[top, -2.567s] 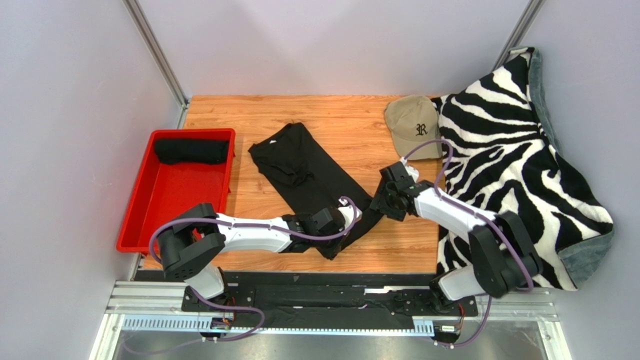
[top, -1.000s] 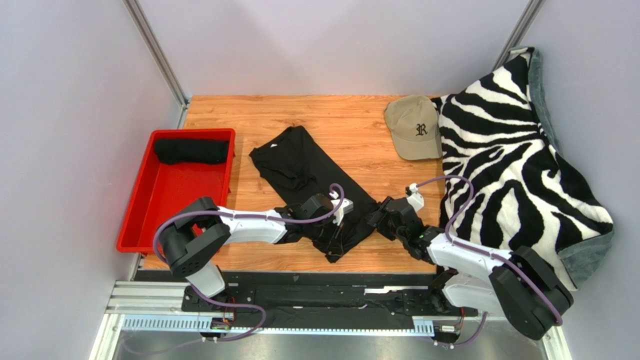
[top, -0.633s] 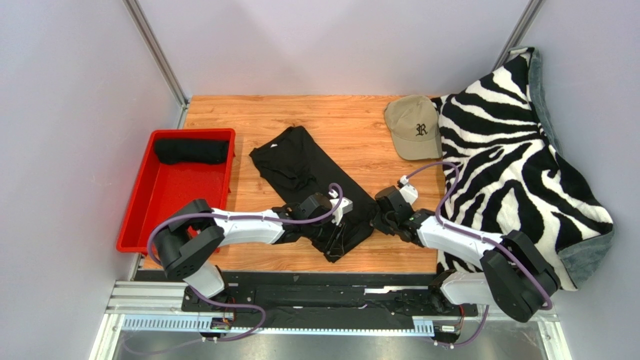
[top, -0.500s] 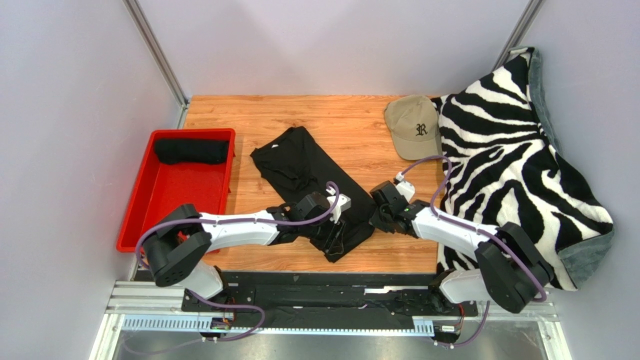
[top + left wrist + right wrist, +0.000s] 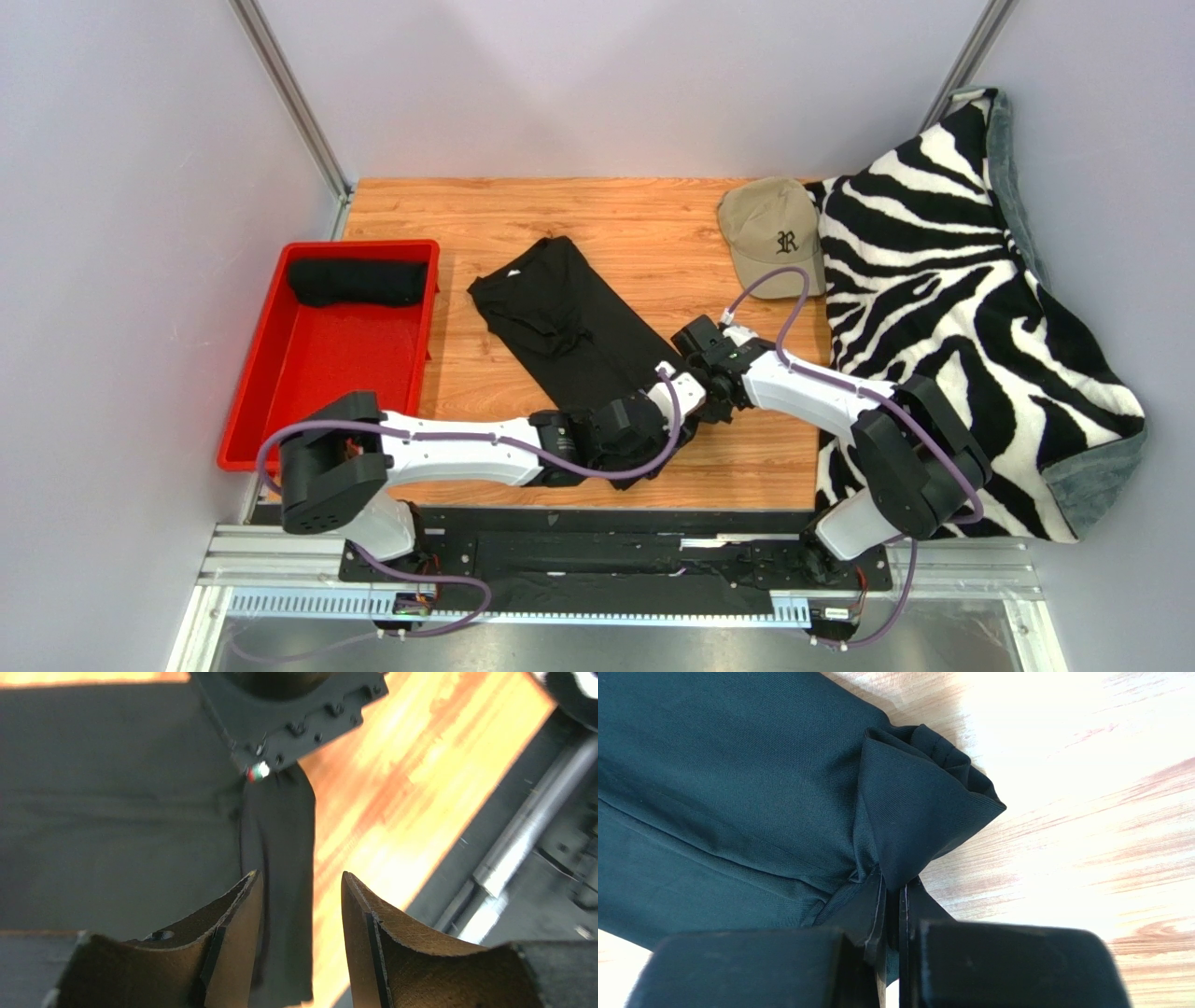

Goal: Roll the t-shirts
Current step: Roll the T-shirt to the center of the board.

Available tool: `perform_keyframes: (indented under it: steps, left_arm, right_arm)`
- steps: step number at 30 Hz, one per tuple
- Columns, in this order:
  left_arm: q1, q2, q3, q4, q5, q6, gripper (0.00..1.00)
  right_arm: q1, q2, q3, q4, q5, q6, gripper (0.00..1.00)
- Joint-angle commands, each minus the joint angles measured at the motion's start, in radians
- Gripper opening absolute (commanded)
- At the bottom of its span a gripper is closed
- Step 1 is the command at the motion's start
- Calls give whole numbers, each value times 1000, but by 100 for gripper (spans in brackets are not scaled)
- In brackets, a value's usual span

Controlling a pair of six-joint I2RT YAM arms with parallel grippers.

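A black t-shirt [image 5: 575, 329], folded into a long strip, lies diagonally on the wooden table [image 5: 673, 231]. My right gripper [image 5: 697, 378] sits at the strip's near right edge, shut on a bunched corner of the cloth [image 5: 913, 805]; in the right wrist view the jaws [image 5: 892, 892] pinch that fold. My left gripper [image 5: 657, 417] hovers over the strip's near end, open, with only flat cloth [image 5: 140, 812] and wood under the gap [image 5: 300, 876]. A rolled black t-shirt [image 5: 358, 283] lies in the red tray [image 5: 302, 378].
A tan cap [image 5: 772, 238] lies at the back right of the table. A zebra-striped blanket [image 5: 954, 294] covers the right side. The red tray stands along the left edge. In the left wrist view the right gripper's body [image 5: 288, 707] is close ahead.
My left gripper has opened, let go of the shirt's near end and slid right. The right gripper moved up to the strip's right edge and shut on its corner.
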Motion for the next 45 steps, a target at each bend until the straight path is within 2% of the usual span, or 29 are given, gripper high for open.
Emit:
perform_keyframes:
  steps: [1,5,13,23,24,27,31,32,34,35,37,42,45]
  left_arm:
    - [-34,87,58,129,-116,139,54]
    - [-58,167,114,124,-159,170,54]
    - [-95,265,129,161,-212,201,54]
    - [-118,359,129,192,-384,197,50]
    - [-117,365,131,190,-395,192,48]
    - [-117,381,129,190,-404,187,19]
    - [-115,359,105,202,-372,167,3]
    - [-114,352,97,210,-360,161,2]
    - [-109,319,71,221,-305,131,0]
    - [-101,310,62,228,-285,117,0]
    - [-92,278,19,259,-224,74,0]
    - [-42,211,-52,308,-90,-21,0]
    - [1,187,-84,343,39,-73,0]
  right_arm:
    - [-1,60,-4,-96,-44,-31,0]
    - [-2,72,7,-97,-50,-31,0]
    - [-4,89,7,-84,-68,-29,0]
    - [-7,83,5,-87,-79,-29,0]
    - [-7,81,5,-87,-81,-32,0]
    - [-8,66,-1,-76,-93,-31,0]
    - [-10,21,-13,-59,-99,-28,29]
    - [-8,11,-19,-56,-96,-28,40]
    - [-10,-38,-24,-50,-84,-26,48]
    - [-11,-57,-29,-45,-67,-22,57]
    - [-14,-141,-53,-16,-49,-15,67]
    - [-22,-308,-95,27,39,-2,72]
    - [-27,-406,-122,45,91,17,75]
